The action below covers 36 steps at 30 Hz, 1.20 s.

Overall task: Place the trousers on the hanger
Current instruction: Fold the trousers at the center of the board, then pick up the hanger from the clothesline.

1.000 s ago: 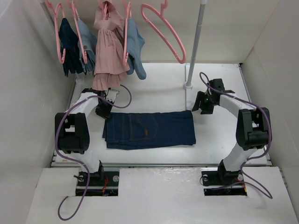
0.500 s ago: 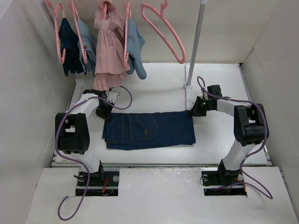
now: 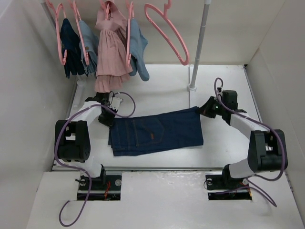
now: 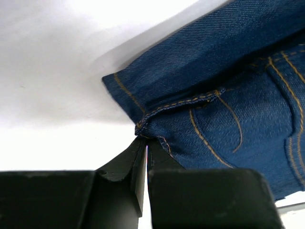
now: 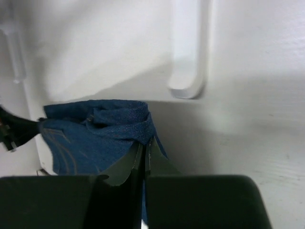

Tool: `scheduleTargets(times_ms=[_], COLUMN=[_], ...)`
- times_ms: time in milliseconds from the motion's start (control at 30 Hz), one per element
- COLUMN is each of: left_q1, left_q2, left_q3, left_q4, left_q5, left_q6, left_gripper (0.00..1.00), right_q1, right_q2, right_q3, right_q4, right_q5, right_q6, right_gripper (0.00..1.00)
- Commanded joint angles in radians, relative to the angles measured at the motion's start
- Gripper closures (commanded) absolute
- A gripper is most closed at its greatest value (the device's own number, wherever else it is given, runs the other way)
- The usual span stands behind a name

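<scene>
Two arm bases at bottom of top view. Mid-frame: trousers [image 3: 157,132] folded, lying on white table [image 3: 167,90]. Long axis runs left to right, tilted, right end higher in frame; pocket stitching in left half. Left gripper [image 3: 106,118] pressed together, pinching upper-left corner of denim. Right gripper [image 3: 202,110] pressed together, pinching upper-right corner, cloth bunched there. Farther, top centre: hanger [image 3: 167,31] hanging hook-up, just left of white pole [image 3: 200,43], well apart from trousers. Garments on pink hangers [image 3: 102,43] at upper left.
</scene>
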Motion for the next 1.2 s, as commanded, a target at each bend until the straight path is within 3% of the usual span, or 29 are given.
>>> scheduleTargets(times_ms=[0, 133, 167, 233, 267, 300, 333, 400, 567, 700, 833, 1000, 1167], left_q1=[0.008, 0.008, 0.008, 0.008, -0.001, -0.001, -0.001, -0.001, -0.001, -0.019, -0.028, -0.064, -0.088], left_q2=[0.002, 0.012, 0.001, 0.012, 0.021, 0.032, 0.041, 0.041, -0.069, -0.14, -0.209, -0.33, -0.503], left_q3=[0.077, 0.132, 0.143, 0.152, 0.152, 0.161, 0.162, 0.139, 0.079, 0.013, -0.064, -0.128, -0.151], left_q4=[0.014, 0.023, 0.037, 0.037, 0.017, 0.002, -0.013, -0.014, -0.024, -0.038, -0.038, -0.047, -0.087], left_q5=[-0.052, -0.037, -0.028, -0.018, -0.006, 0.003, 0.003, 0.003, -0.04, -0.235, -0.345, -0.379, -0.347], left_q6=[-0.035, -0.066, -0.075, -0.075, -0.075, -0.084, -0.084, -0.093, -0.061, 0.002, 0.075, 0.129, 0.181], left_gripper=[1.0, 1.0, 1.0, 0.99, 0.88, 0.73, 0.54, 0.48, 0.41, 0.4, 0.4, 0.4, 0.4], right_q1=[-0.032, -0.032, -0.032, -0.032, -0.032, -0.032, -0.032, -0.02, 0.014, 0.131, 0.205, 0.291, 0.34], right_q2=[0.07, 0.079, 0.079, 0.069, 0.069, 0.078, 0.078, 0.057, -0.213, -0.388, -0.451, -0.341, -0.018], right_q3=[-0.006, 0.016, 0.026, 0.049, 0.086, 0.111, 0.135, 0.187, 0.227, 0.348, 0.485, 0.816, 1.147], right_q4=[0.071, 0.071, 0.071, 0.04, 0.02, -0.009, -0.087, -0.161, -0.299, -0.394, -0.437, -0.428, -0.465], right_q5=[0.075, 0.099, 0.11, 0.11, 0.099, 0.099, 0.108, 0.177, 0.32, 0.495, 0.544, 0.501, 0.425], right_q6=[0.021, 0.01, 0.01, -0.023, -0.04, -0.06, -0.103, -0.137, -0.201, -0.283, -0.339, -0.386, -0.438], right_gripper=[1.0, 0.97, 0.76, 0.45, 0.29, 0.04, 0.0, 0.0, 0.0, 0.0, 0.0, 0.0, 0.0])
